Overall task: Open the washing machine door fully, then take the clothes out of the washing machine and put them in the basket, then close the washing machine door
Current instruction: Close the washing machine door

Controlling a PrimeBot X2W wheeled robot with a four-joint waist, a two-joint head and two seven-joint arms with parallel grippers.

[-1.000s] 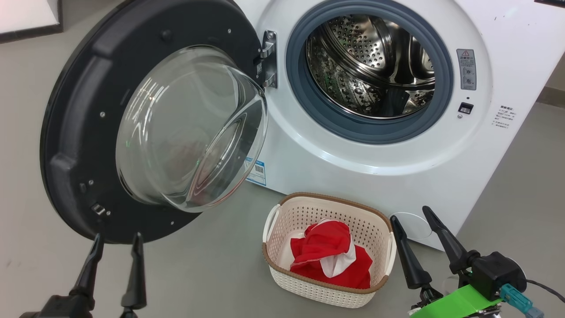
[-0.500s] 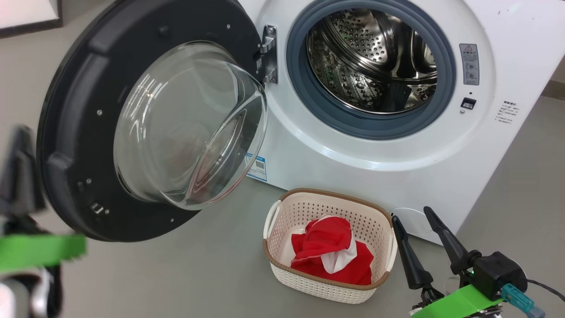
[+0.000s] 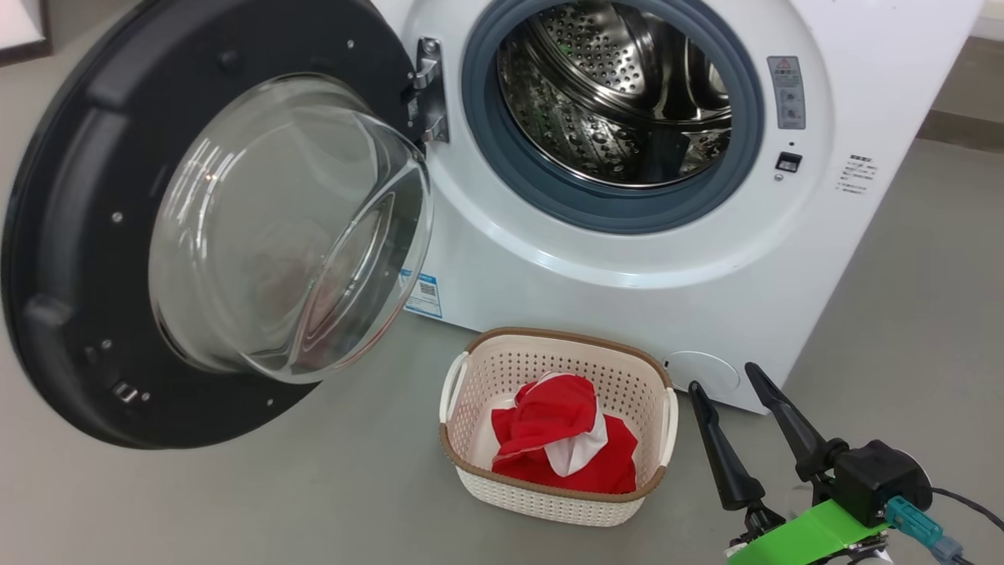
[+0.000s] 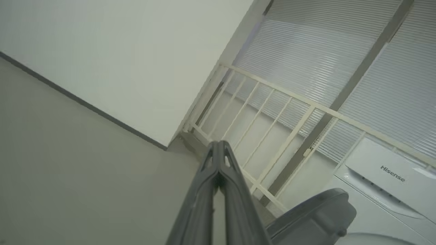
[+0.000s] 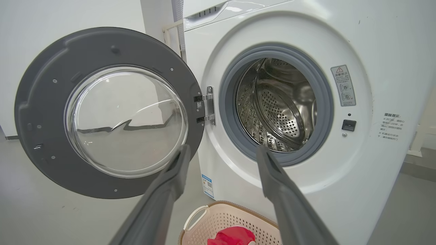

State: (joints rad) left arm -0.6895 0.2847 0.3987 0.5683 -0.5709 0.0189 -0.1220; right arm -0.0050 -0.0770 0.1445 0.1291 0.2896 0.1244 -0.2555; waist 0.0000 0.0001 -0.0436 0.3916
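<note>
Washing machine door (image 3: pixel 227 227) wide open, left half of frame: rigid, hinged, probably weighty; glass bowl slick, so push on black rim, far-left edge. Clothes (image 3: pixel 561 443) lower centre, in basket (image 3: pixel 549 337). Left gripper (image 4: pixel 218 145) pinched closed, empty. Right gripper (image 3: pixel 723 377) spread wide, lower right.

You look across a smooth grey floor (image 3: pixel 235 502). Beyond it, a white wall (image 4: pixel 119 51) meets the ground along a dark skirting strip (image 4: pixel 136 131), with a cream barred railing (image 4: pixel 272 88) and pale slatted blinds (image 4: pixel 306 44) alongside.
</note>
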